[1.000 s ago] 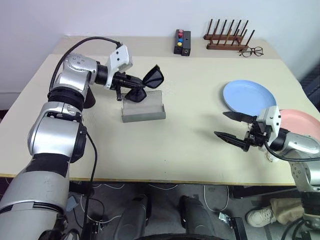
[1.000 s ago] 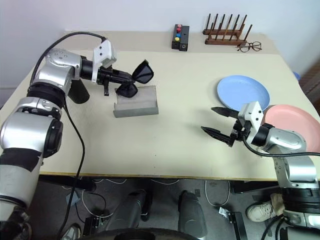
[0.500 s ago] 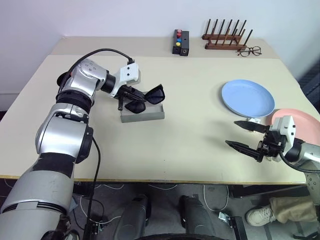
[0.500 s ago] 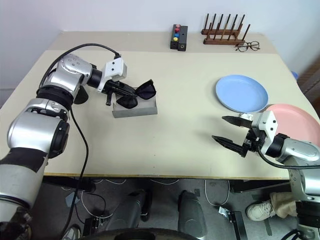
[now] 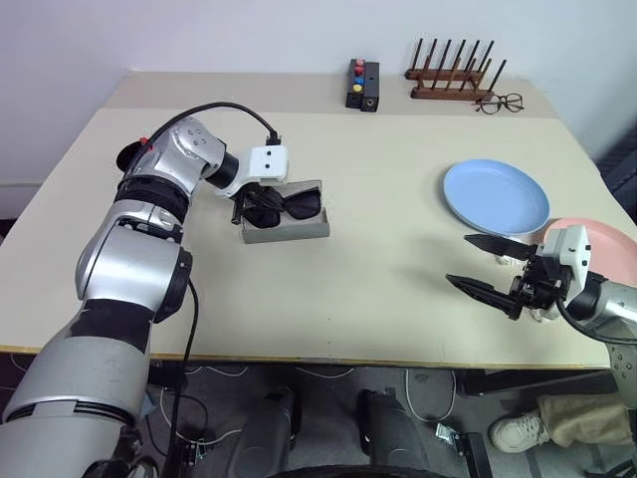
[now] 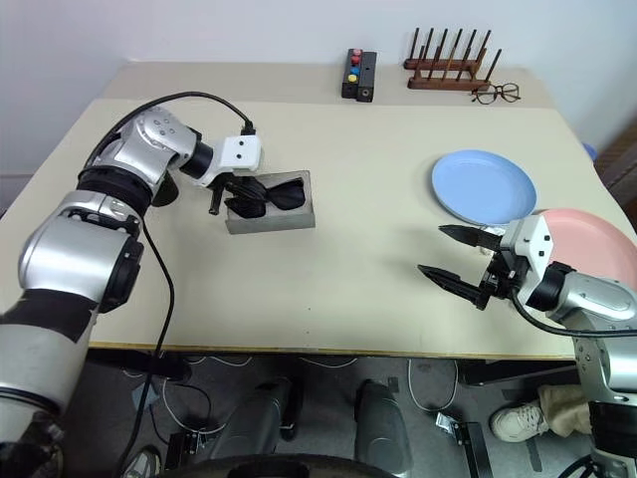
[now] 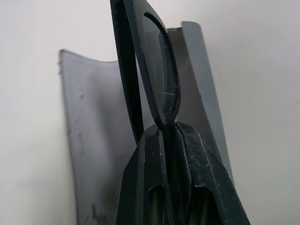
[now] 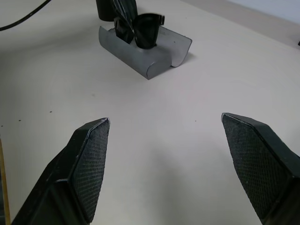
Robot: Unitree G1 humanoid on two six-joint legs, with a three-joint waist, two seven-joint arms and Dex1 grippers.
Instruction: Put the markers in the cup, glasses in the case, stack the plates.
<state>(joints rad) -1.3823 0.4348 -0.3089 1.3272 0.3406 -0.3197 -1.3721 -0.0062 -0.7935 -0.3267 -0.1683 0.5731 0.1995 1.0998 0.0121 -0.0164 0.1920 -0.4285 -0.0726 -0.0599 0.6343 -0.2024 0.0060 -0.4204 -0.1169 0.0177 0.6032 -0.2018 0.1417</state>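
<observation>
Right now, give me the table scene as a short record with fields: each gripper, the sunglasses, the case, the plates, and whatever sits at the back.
left gripper: shut on the sunglasses, over the case
sunglasses: black, held in the open case, not released
case: grey, lid open, left of table centre
right gripper: open, holding nothing, beside the plates
blue plate: flat on table, right side
pink plate: at the right edge, not stacked with the blue one
back of table: button box, wooden rack, clear spectacles
</observation>
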